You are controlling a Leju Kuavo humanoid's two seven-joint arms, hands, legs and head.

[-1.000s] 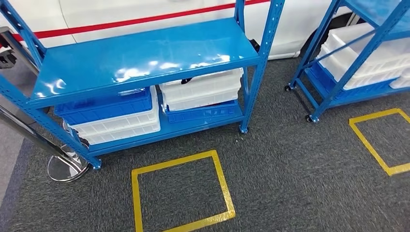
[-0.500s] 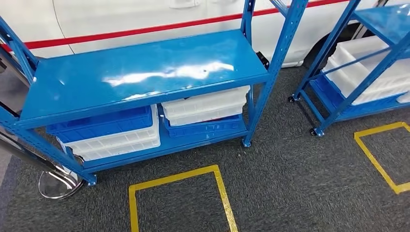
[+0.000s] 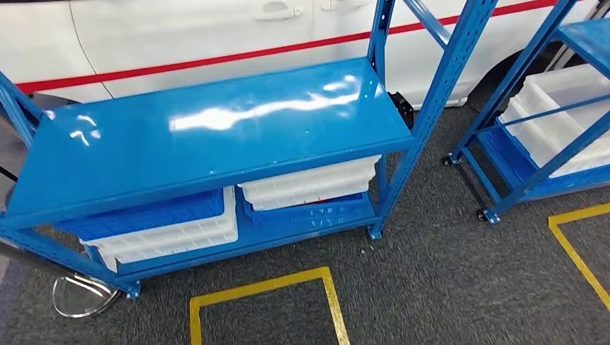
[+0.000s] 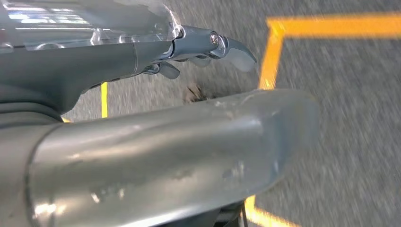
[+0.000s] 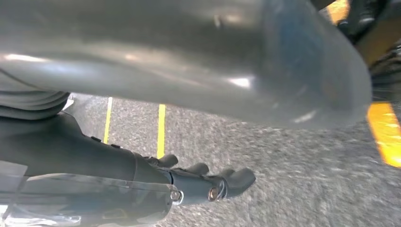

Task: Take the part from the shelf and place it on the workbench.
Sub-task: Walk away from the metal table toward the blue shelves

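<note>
I've walked closer: shelf [image 3: 216, 136] now left and centre of frame. Left hand [image 4: 208, 47] and right hand [image 5: 208, 184] hang empty, fingers loose. Part presumably in the lower bins [image 3: 309, 183]; can't tell.

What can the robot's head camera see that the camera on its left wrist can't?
Head view: a blue shelf with white bins and blue bins beneath, a white car behind, and a second shelf to the right.

Left wrist view: the left hand hanging over the floor, holding nothing, close behind a thick grey limb.

Both: grey carpet with yellow tape.
</note>
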